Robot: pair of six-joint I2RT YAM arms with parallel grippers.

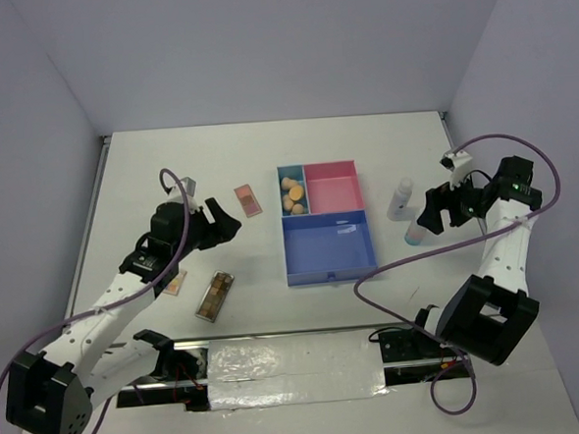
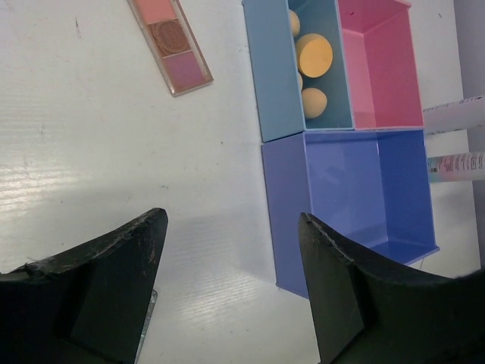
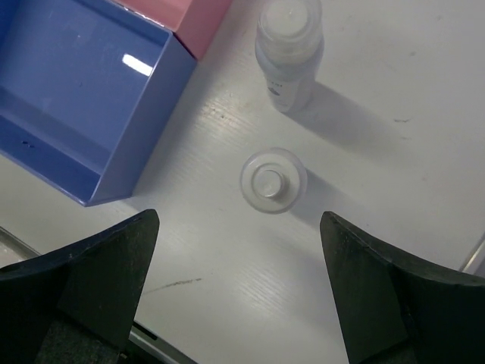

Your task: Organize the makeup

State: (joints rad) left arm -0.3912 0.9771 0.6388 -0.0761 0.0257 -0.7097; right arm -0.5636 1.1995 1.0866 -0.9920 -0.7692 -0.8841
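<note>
Several beige sponges (image 1: 293,193) lie in the tray's light-blue compartment (image 1: 281,173); they also show in the left wrist view (image 2: 314,54). A pink palette (image 1: 249,200) lies left of the tray, also seen in the left wrist view (image 2: 170,45). A brown palette (image 1: 216,295) and another palette (image 1: 176,282), partly under my left arm, lie nearer. My left gripper (image 1: 233,223) (image 2: 231,250) is open and empty above bare table. A white tube (image 1: 400,198) (image 3: 289,53) and a gradient bottle (image 1: 413,232) (image 3: 273,180) stand right of the tray. My right gripper (image 1: 427,222) (image 3: 239,250) is open, hovering beside the gradient bottle.
The tray's pink compartment (image 1: 333,187) and its large blue compartment (image 1: 329,246) hold nothing. The blue compartment shows in both wrist views (image 2: 364,189) (image 3: 76,98). Walls close the table on three sides. A taped strip (image 1: 288,360) runs along the near edge.
</note>
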